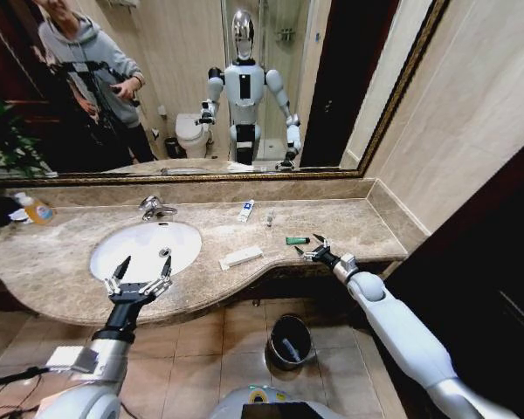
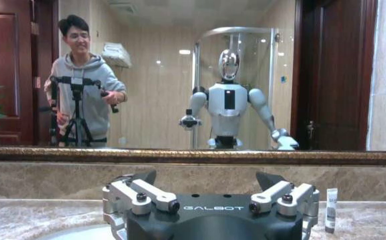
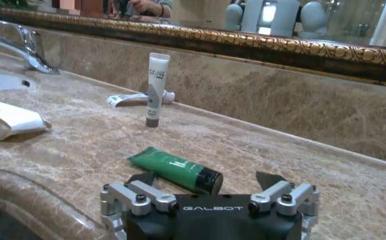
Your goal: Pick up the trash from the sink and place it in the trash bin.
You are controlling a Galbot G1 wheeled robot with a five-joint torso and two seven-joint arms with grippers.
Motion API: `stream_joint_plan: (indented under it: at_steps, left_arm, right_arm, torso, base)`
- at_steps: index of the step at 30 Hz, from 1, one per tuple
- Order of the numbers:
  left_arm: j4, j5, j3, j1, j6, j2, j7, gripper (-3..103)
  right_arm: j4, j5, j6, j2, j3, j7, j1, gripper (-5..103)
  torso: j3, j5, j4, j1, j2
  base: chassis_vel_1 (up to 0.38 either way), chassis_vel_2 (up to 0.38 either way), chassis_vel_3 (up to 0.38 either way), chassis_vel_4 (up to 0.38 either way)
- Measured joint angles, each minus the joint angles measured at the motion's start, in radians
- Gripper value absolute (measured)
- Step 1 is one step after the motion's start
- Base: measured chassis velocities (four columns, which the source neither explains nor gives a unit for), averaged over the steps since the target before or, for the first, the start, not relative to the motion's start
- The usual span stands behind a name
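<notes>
The trash lies on the marble counter right of the white sink [image 1: 140,247]: a green tube [image 1: 297,240] [image 3: 172,169], a flat white packet [image 1: 241,257] [image 3: 6,120], a white-blue tube [image 1: 246,210] [image 3: 138,98] and a small upright vial [image 1: 268,220] [image 3: 156,87]. My right gripper [image 1: 308,244] [image 3: 205,179] is open, low over the counter, with the green tube's black cap just ahead of its fingertips. My left gripper [image 1: 146,262] [image 2: 206,180] hangs open over the basin's front rim, holding nothing. The black trash bin [image 1: 290,340] stands on the floor below the counter.
A chrome faucet [image 1: 155,208] [image 3: 26,47] rises behind the basin. An orange-liquid bottle [image 1: 37,209] stands at the counter's far left. A gold-framed mirror [image 1: 201,177] backs the counter, and a wall closes its right end. A pale item lies inside the bin.
</notes>
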Motion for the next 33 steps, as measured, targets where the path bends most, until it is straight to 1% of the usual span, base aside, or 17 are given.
stream_joint_plan:
  at_steps: [3,4,6,7,10,12,13,14,15,16,18,21,23,24,26,29,33]
  left_arm:
    - [0.0,0.0,0.0,0.0,0.0,0.0,0.0,100]
    - [0.0,0.0,0.0,0.0,0.0,0.0,0.0,100]
    - [0.0,0.0,0.0,0.0,0.0,0.0,0.0,100]
    - [0.0,0.0,0.0,0.0,0.0,0.0,0.0,100]
    - [0.0,0.0,0.0,0.0,0.0,0.0,0.0,100]
    - [0.0,0.0,0.0,0.0,0.0,0.0,0.0,100]
    - [0.0,0.0,0.0,0.0,0.0,0.0,0.0,100]
    - [0.0,0.0,0.0,0.0,0.0,0.0,0.0,100]
    - [0.0,0.0,0.0,0.0,0.0,0.0,0.0,100]
    - [0.0,0.0,0.0,0.0,0.0,0.0,0.0,100]
    - [0.0,0.0,0.0,0.0,0.0,0.0,0.0,100]
    - [0.0,0.0,0.0,0.0,0.0,0.0,0.0,100]
    - [0.0,0.0,0.0,0.0,0.0,0.0,0.0,100]
    - [0.0,0.0,0.0,0.0,0.0,0.0,0.0,100]
    - [0.0,0.0,0.0,0.0,0.0,0.0,0.0,100]
    - [0.0,0.0,0.0,0.0,0.0,0.0,0.0,100]
    - [0.0,0.0,0.0,0.0,0.0,0.0,0.0,100]
  right_arm:
    - [0.006,0.004,0.006,0.006,-0.004,-0.002,-0.002,90]
    - [0.006,0.004,0.006,0.006,-0.004,-0.002,-0.002,90]
    - [0.019,0.005,0.006,0.008,-0.005,-0.008,-0.008,83]
    - [0.019,0.005,0.006,0.008,-0.005,-0.008,-0.008,83]
    - [0.031,-0.001,0.006,0.012,-0.005,-0.019,-0.015,71]
    - [0.035,-0.002,0.006,0.012,-0.004,-0.02,-0.019,71]
    - [0.04,-0.003,0.006,0.012,-0.001,-0.021,-0.026,66]
    - [0.04,-0.003,0.006,0.012,-0.001,-0.021,-0.026,66]
    - [0.047,-0.004,0.006,0.01,0.006,-0.022,-0.036,62]
    - [0.054,-0.005,0.006,0.008,0.013,-0.023,-0.046,54]
    - [0.057,-0.005,0.008,0.006,0.018,-0.023,-0.055,54]
    - [0.066,-0.005,0.016,0.002,0.029,-0.024,-0.073,41]
    - [0.07,-0.005,0.016,0.002,0.032,-0.024,-0.077,41]
    - [0.074,-0.007,0.017,0.002,0.037,-0.024,-0.082,33]
    - [0.077,-0.01,0.018,0.002,0.039,-0.024,-0.085,33]
    - [0.091,-0.012,0.019,0.003,0.045,-0.024,-0.094,22]
    - [0.103,-0.012,0.019,0.001,0.053,-0.024,-0.101,21]
  torso:
    - [0.0,0.0001,0.0,0.0,0.0]
    - [0.0,0.0001,0.0,0.0,0.0]
    - [0.0,0.0003,0.0,0.0,0.0]
    - [0.0,0.0003,0.0,0.0,0.0]
    - [0.0,0.0002,0.0,0.0,0.0]
    - [0.0,0.0002,0.0001,0.0,0.0]
    - [0.0,0.0001,0.0001,0.0,0.0]
    - [0.0,0.0001,0.0001,0.0,0.0]
    - [0.0,0.0002,0.0001,0.0,0.0]
    - [0.0,0.0001,0.0,0.0,0.0]
    - [0.0,-0.0001,0.0,0.0,0.0]
    - [0.0,0.0001,0.0,0.0,0.0]
    - [0.0,0.0001,0.0,0.0,0.0]
    - [0.0,0.0,0.0,0.0,0.0]
    - [0.0,0.0,0.0,0.0,0.0]
    - [0.0,0.0001,0.0,0.0,0.0]
    - [0.0,0.0001,0.0001,0.0,0.0]
  base:
    - [0.0,0.0,0.0,0.0]
    - [0.0,0.0,0.0,0.0]
    - [0.0,0.0,0.0,0.0]
    - [0.0,0.0,0.0,0.0]
    - [0.0,0.0,0.0,0.0]
    - [0.0,0.0,0.0,0.0]
    - [0.0,0.0,0.0,0.0]
    - [0.0,0.0,0.0,0.0]
    - [0.0,0.0,0.0,0.0]
    - [0.0,0.0,0.0,0.0]
    - [0.0,0.0,0.0,0.0]
    - [0.0,0.0,0.0,0.0]
    - [0.0,0.0,0.0,0.0]
    - [0.0,0.0,0.0,0.0]
    - [0.0,0.0,0.0,0.0]
    - [0.0,0.0,0.0,0.0]
    - [0.0,0.0,0.0,0.0]
